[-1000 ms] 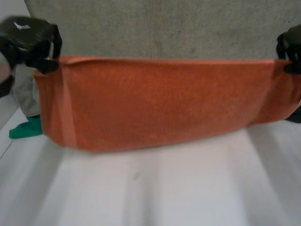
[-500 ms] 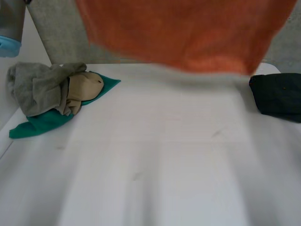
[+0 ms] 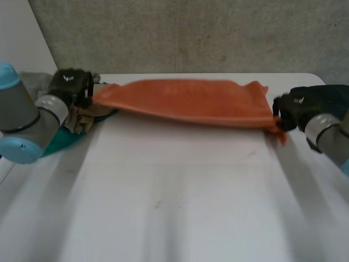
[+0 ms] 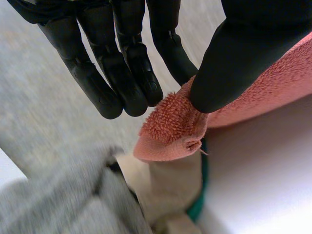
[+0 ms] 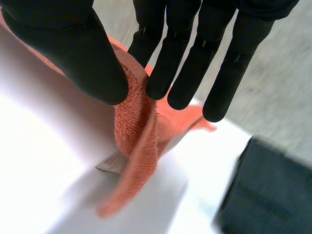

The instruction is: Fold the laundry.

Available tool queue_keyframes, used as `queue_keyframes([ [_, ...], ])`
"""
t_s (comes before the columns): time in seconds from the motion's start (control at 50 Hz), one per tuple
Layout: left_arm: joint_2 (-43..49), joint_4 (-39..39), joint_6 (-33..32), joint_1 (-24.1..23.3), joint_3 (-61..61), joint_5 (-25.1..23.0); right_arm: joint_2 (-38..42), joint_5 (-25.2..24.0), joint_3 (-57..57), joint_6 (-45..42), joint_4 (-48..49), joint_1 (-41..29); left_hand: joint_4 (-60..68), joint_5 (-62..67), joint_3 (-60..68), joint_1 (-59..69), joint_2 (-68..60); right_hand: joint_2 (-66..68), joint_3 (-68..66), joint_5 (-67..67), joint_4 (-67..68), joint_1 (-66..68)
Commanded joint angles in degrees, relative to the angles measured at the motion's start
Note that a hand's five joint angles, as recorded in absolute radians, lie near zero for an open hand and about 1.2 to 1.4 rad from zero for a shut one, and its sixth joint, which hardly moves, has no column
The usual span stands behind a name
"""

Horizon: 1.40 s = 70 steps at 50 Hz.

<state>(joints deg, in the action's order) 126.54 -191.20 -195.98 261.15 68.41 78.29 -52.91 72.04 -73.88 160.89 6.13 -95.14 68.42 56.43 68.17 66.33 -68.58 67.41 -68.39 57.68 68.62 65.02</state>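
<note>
Since half a second ago the orange towel (image 3: 191,101) has come down from high up in the head view, and both hands are now in sight with it a little above the table. Nearest the robot lies a bare stretch of the white table (image 3: 174,207). Beyond it the left arm (image 3: 22,125) reaches in from the left and the right arm (image 3: 327,134) from the right. Between them the towel is stretched sideways, low over the far part of the table, and whether its lower edge touches the surface cannot be told. The left hand (image 3: 71,84) grasps the towel's left end: in the left wrist view the thumb and one finger pinch the towel's corner (image 4: 170,131), while the other fingers (image 4: 122,63) stay straight beside it. The right hand (image 3: 292,109) grasps the right end in the same way: in the right wrist view the thumb (image 5: 83,53) presses the bunched towel edge (image 5: 136,117) against a finger, and a loose tip hangs below the pinch. At the far left, just beside the left hand, lies a pile of grey cloth (image 3: 35,82), beige cloth (image 4: 170,185) and teal cloth (image 3: 60,142). At the far right, behind the right hand, sits a dark folded cloth (image 3: 332,95). A grey wall (image 3: 180,33) stands beyond the table's far edge.
</note>
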Motion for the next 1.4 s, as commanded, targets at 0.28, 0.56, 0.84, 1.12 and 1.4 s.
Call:
queue_keyframes([
  [0.28,-0.33,-0.05,-3.62,0.77,2.69,-0.07,5.53,7.68,3.39,12.34,-3.41,2.60,11.58,13.57,11.83,13.67,-11.42,-11.66,12.63,-11.93,-12.87,-9.27],
  [0.56,-4.80,1.27,-5.37,1.38,7.33,0.02,6.07,5.40,6.47,3.65,-9.01,4.96,11.58,13.57,11.83,13.67,-11.42,12.59,-11.61,12.32,11.38,14.98],
  [0.84,-8.86,2.24,-10.04,2.79,10.86,-1.56,4.57,-4.36,5.41,-10.25,-15.36,6.02,11.58,13.57,11.83,13.67,-11.42,-11.49,12.46,-11.76,-12.70,-9.10],
  [1.12,-5.70,3.56,-7.84,2.35,7.00,-0.68,5.45,-3.74,3.65,-12.09,-10.44,4.88,11.58,13.57,11.83,13.67,-11.42,-23.77,24.74,-24.04,-24.98,-21.38],
  [1.4,-4.99,4.52,-7.31,1.65,6.12,0.37,10.37,-2.69,6.29,-12.18,-3.94,2.95,11.58,13.57,11.83,13.67,-11.42,-6.82,7.80,-7.09,-8.03,-4.43],
])
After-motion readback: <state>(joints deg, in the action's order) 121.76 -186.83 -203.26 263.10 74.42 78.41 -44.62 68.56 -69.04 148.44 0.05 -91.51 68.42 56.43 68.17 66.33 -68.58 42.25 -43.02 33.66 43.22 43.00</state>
